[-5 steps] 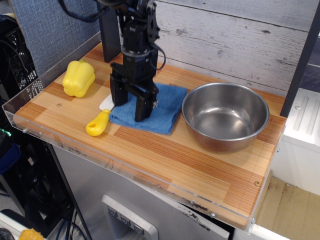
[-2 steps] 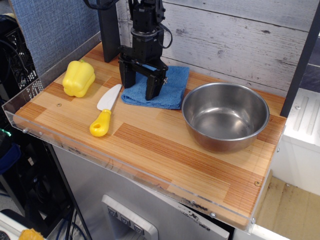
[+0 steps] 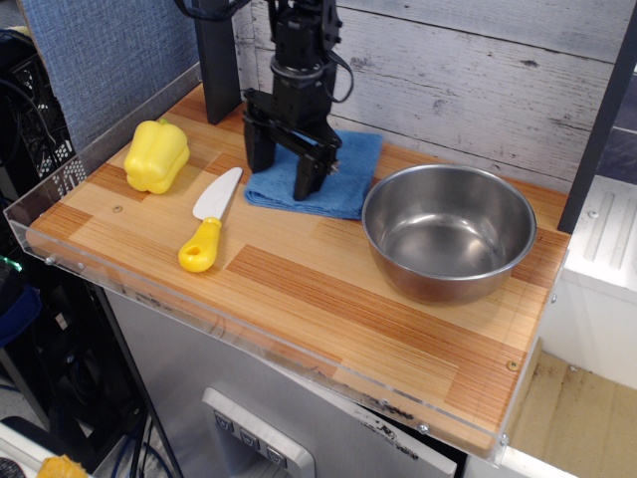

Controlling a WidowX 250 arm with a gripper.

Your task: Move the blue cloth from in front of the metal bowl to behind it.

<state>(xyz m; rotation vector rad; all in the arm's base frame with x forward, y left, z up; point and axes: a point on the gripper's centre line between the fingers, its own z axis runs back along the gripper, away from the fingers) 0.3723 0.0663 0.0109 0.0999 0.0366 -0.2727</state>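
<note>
Blue cloth [image 3: 333,177] under wide-open gripper [image 3: 285,167], fingers touching.

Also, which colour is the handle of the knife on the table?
The knife handle is yellow; its blade is white. The observation.image view shows it clearly.

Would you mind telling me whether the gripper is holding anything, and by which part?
The gripper stands open over the blue cloth; it grips nothing.

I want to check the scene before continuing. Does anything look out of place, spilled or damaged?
Nothing looks spilled or damaged. The blue cloth lies slightly rumpled beside the metal bowl, with the gripper fingers spread over it. The yellow pepper and the knife lie tidy.
</note>
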